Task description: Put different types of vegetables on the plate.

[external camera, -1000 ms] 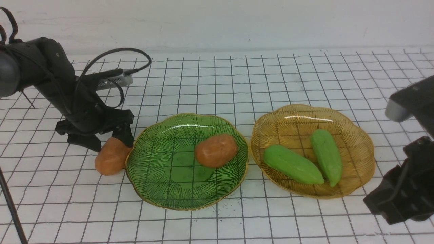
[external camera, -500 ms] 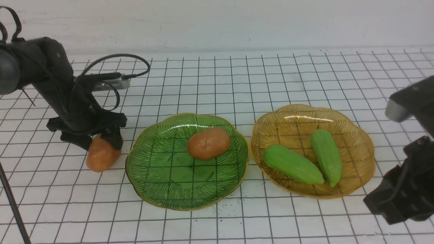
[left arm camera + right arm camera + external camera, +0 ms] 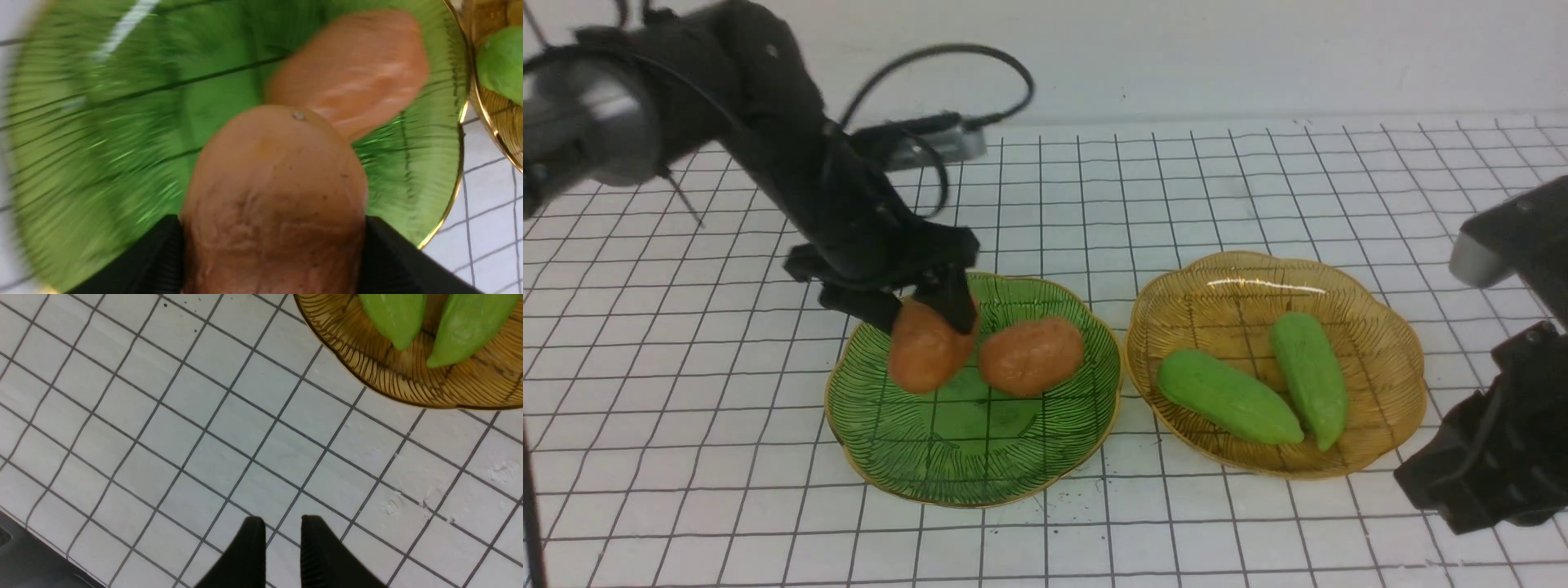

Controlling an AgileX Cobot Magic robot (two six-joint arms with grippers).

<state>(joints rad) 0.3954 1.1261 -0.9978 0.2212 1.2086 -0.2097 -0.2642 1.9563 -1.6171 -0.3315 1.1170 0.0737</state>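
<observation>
Pinched between the black fingers of the left gripper (image 3: 923,320) is one orange-brown potato (image 3: 921,353), gripped at its upper end and held over the left part of the green plate (image 3: 947,465), left of centre in the front view. A second potato (image 3: 1031,356) is seen lying in the same plate just beside the held one; whether the two touch cannot be told. In the amber plate (image 3: 1233,273), right of centre, the left gourd (image 3: 1227,396) and the right gourd (image 3: 1311,376) are laid side by side, their nearer ends close together. At the lower right edge of the frame the right gripper (image 3: 278,539) is seen over the gridded table (image 3: 1176,188), its fingers drawn nearly together with only a narrow slit and nothing between them.
</observation>
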